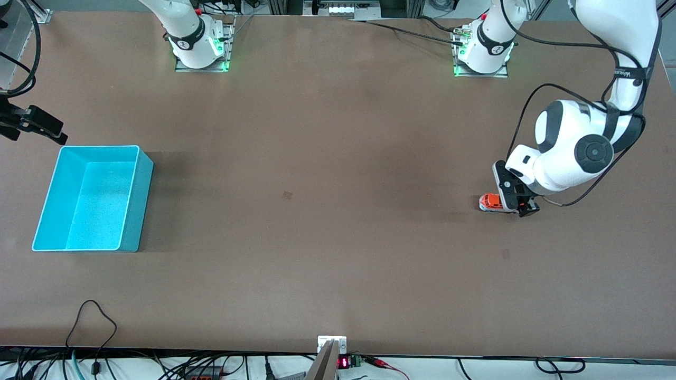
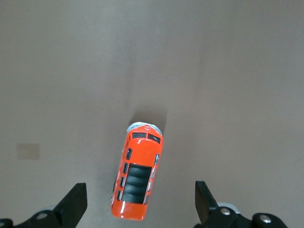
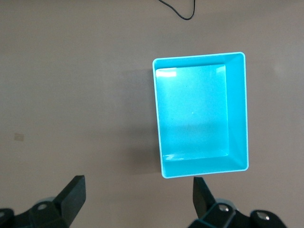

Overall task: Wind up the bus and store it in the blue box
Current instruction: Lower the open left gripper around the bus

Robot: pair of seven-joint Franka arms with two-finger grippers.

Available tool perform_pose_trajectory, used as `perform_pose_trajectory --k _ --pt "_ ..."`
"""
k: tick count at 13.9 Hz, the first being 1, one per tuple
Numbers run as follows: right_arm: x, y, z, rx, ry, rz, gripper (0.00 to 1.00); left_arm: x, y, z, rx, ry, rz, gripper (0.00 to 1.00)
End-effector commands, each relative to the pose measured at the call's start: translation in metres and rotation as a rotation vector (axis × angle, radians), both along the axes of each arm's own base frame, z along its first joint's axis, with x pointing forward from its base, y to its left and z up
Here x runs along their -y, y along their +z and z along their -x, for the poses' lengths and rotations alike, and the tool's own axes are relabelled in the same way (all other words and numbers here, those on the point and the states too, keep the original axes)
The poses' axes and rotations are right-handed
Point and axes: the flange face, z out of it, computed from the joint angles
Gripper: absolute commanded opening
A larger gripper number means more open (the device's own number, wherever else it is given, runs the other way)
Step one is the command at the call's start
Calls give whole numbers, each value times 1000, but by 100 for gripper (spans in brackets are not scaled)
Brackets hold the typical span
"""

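Bus (image 1: 491,202) stood on table (image 1: 317,211), right of frame, below spread fingers of left gripper (image 2: 140,202); ungrasped, not wound. Blue box (image 1: 132,200) at frame left, empty. Right gripper (image 3: 137,199) hung released, waiting high, near box.

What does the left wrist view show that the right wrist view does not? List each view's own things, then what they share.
Only the left wrist view shows the bus, lying on the table below the open fingers of the left gripper. Only the right wrist view shows the blue box, empty, and a black cable, below the open right gripper. Both share the brown table.
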Motion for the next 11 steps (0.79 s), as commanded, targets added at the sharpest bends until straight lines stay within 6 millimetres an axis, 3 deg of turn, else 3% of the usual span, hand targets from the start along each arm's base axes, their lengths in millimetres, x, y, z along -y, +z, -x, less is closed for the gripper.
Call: perform_pose_trajectory --k 1,3,6,11 --pt "-1 3 -2 1 -6 -9 100 -10 -18 -4 -3 -70 -10 100" --pt "-2 2 -3 1 -4 -11 100 -23 -30 -8 22 -107 0 100" --pt "-3 0 -3 -3 -1 -11 100 -22 -32 -9 32 -130 3 100" --pt "-2 -2 -3 -9 -3 -11 100 -23 -63 -3 -20 -129 9 100"
